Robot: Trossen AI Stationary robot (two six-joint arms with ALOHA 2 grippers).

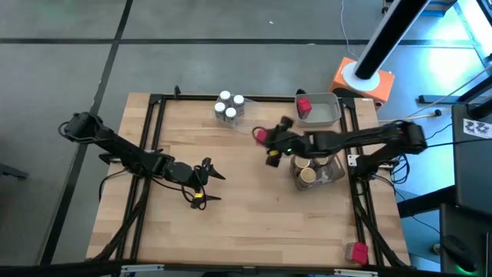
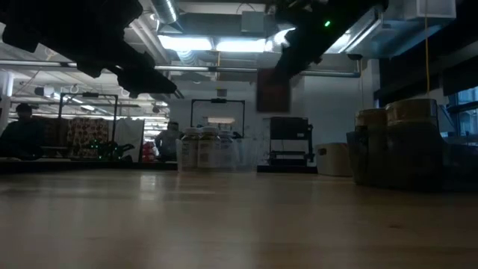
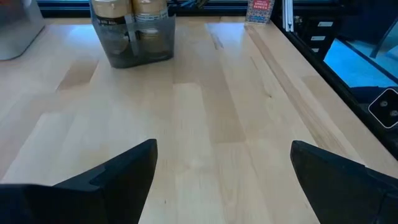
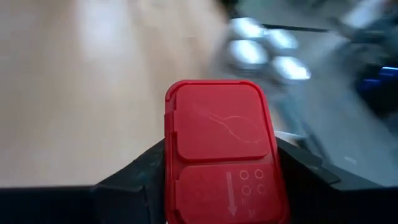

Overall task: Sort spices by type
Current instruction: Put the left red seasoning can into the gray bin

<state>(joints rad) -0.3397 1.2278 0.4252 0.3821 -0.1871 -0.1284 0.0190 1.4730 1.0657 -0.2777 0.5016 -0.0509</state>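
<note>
Pinching a red packet point(image 4: 225, 155), the right end effector point(image 4: 224, 180) hides its lower body.

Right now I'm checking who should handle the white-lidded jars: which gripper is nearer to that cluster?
Right. The right gripper, shut on a red packet, hangs just beside the white-lidded jars. The left gripper waits farther off, toward the table's near left.
</note>
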